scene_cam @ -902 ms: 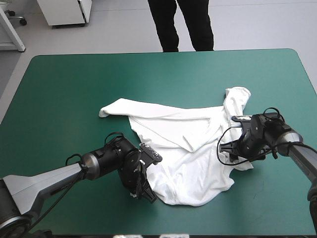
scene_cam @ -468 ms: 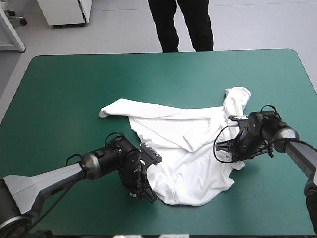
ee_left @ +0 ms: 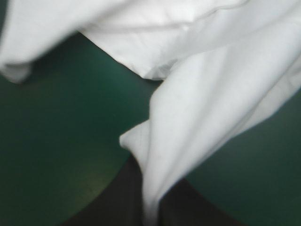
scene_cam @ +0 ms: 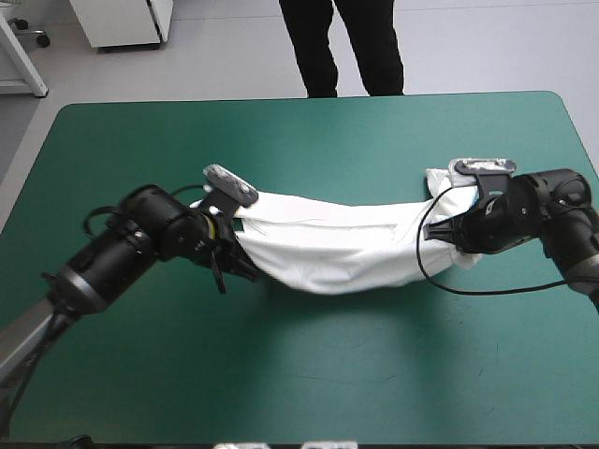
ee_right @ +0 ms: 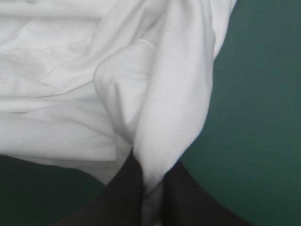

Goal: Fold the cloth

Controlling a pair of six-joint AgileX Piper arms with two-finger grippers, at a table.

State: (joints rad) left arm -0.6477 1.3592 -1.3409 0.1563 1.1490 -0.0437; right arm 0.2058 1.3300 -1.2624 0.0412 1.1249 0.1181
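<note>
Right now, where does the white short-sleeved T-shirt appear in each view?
High view: the white short-sleeved T-shirt is stretched between the left gripper and the right gripper, mid-table.
Left wrist view: pinched between its black fingers, spreading ahead.
Right wrist view: likewise.
Shared landmark: the teal-green cover.

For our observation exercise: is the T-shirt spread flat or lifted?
Lifted: the T-shirt sags between the left hand and right hand, each shut on it.
</note>
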